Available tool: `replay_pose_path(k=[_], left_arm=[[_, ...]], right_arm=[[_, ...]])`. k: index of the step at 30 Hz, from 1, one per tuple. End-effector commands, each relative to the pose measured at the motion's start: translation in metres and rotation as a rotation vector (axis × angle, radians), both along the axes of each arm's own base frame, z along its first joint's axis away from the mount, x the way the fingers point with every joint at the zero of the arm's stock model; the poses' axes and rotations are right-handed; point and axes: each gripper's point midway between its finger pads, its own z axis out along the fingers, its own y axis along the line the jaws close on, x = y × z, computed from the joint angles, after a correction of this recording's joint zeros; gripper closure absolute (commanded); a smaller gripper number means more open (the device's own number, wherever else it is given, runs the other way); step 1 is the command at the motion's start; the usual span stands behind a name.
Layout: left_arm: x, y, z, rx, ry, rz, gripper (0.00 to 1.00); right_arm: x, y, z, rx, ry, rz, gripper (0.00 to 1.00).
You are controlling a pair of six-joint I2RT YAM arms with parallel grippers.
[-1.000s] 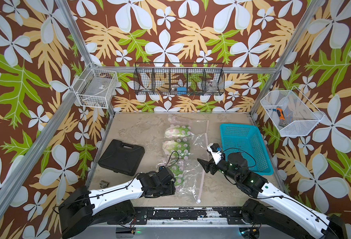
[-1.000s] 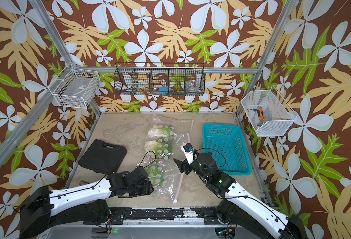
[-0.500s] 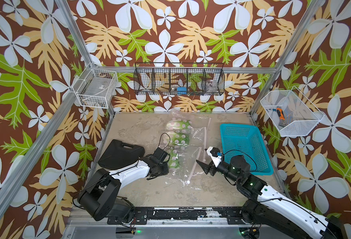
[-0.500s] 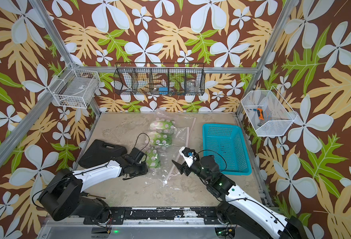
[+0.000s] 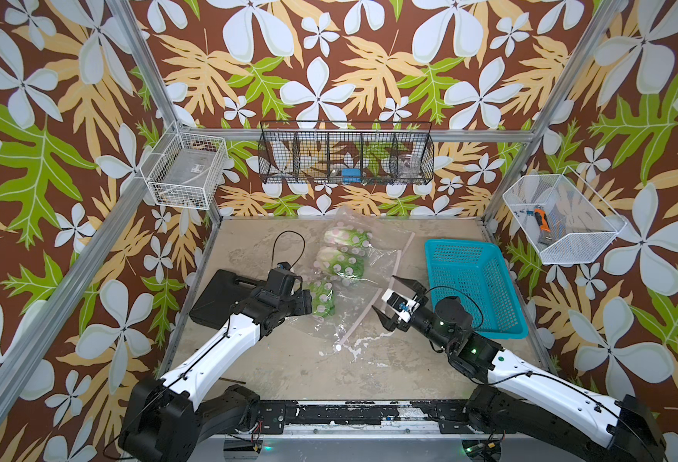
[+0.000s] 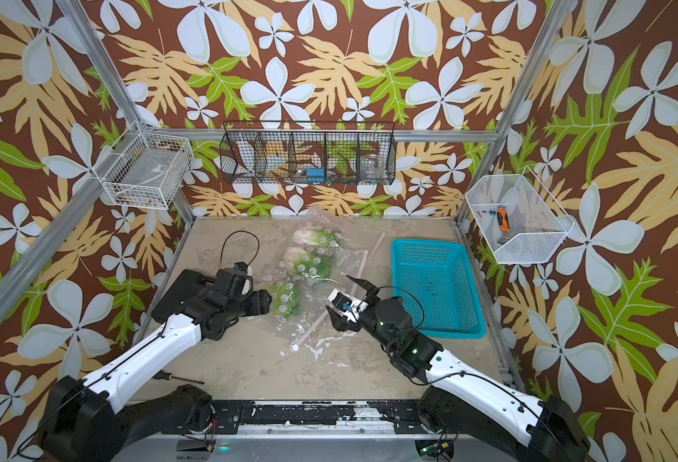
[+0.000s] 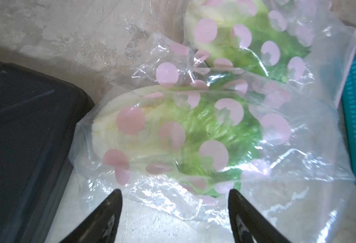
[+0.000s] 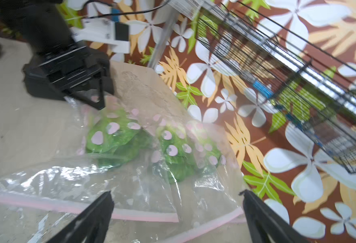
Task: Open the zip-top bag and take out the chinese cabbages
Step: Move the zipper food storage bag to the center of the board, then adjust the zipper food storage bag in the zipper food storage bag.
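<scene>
**Three plastic zip-top bags hold one chinese cabbage each**

They lie between the black case [image 5: 217, 296] and the teal basket [image 5: 461, 244]. The left gripper [image 7: 175, 193] sits at one bag's edge nearest the case, fingers apart and empty. The right gripper [image 8: 177, 193] faces the pink zip strips [image 8: 143, 216], fingers spread wide, gripping nothing.

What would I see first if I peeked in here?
The three clear bags with pink dots in the middle of the table, each with a green cabbage inside. The left gripper and right gripper are open on either side of them. A turquoise basket sits beside the right one.
</scene>
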Motion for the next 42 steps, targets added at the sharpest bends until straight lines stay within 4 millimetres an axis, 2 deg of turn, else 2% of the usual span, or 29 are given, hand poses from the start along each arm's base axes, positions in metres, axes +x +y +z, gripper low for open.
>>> replay_pose_path(k=[1, 3, 6, 9, 11, 13, 15, 20, 24, 27, 29, 33, 37, 42], left_arm=[[-0.008, 0.008, 0.025, 0.01, -0.085, -0.014, 0.15], [-0.011, 0.005, 0.053, -0.021, -0.183, -0.052, 0.1], [-0.02, -0.006, 0.084, -0.06, -0.294, -0.158, 0.07], [-0.031, -0.018, 0.099, -0.07, -0.384, -0.282, 0.06], [-0.037, -0.019, 0.107, -0.055, -0.438, -0.331, 0.03], [-0.046, -0.023, 0.112, -0.039, -0.481, -0.397, 0.02], [-0.054, -0.027, 0.114, -0.018, -0.503, -0.466, 0.01], [-0.066, -0.034, 0.122, 0.03, -0.554, -0.595, 0.01], [-0.08, -0.042, 0.127, 0.054, -0.614, -0.711, 0.01], [-0.094, -0.049, 0.124, 0.06, -0.64, -0.813, 0.02], [-0.096, -0.049, 0.119, 0.07, -0.625, -0.834, 0.03], [-0.092, -0.046, 0.105, 0.116, -0.578, -0.835, 0.05], [-0.093, -0.043, 0.11, 0.13, -0.614, -0.825, 0.05], [-0.096, -0.04, 0.101, 0.161, -0.583, -0.838, 0.06]], right_arm=[[-0.029, 0.017, 0.009, -0.081, -0.21, 0.111, 0.05], [-0.05, 0.026, 0.003, -0.087, -0.232, 0.188, 0.07], [-0.056, 0.031, -0.014, -0.124, -0.232, 0.21, 0.09], [-0.055, 0.038, -0.016, -0.143, -0.228, 0.217, 0.17], [-0.054, 0.041, -0.019, -0.164, -0.224, 0.225, 0.18], [-0.054, 0.043, -0.031, -0.215, -0.212, 0.242, 0.18], [-0.055, 0.044, -0.048, -0.262, -0.196, 0.256, 0.16], [-0.059, 0.047, -0.075, -0.308, -0.178, 0.266, 0.12], [-0.054, 0.052, -0.087, -0.311, -0.165, 0.254, 0.07], [-0.052, 0.057, -0.091, -0.306, -0.159, 0.256, 0.07], [-0.051, 0.061, -0.092, -0.292, -0.155, 0.256, 0.09], [-0.045, 0.068, -0.099, -0.299, -0.139, 0.253, 0.18], [-0.043, 0.074, -0.101, -0.268, -0.121, 0.262, 0.26], [-0.039, 0.081, -0.111, -0.266, -0.103, 0.261, 0.32]])
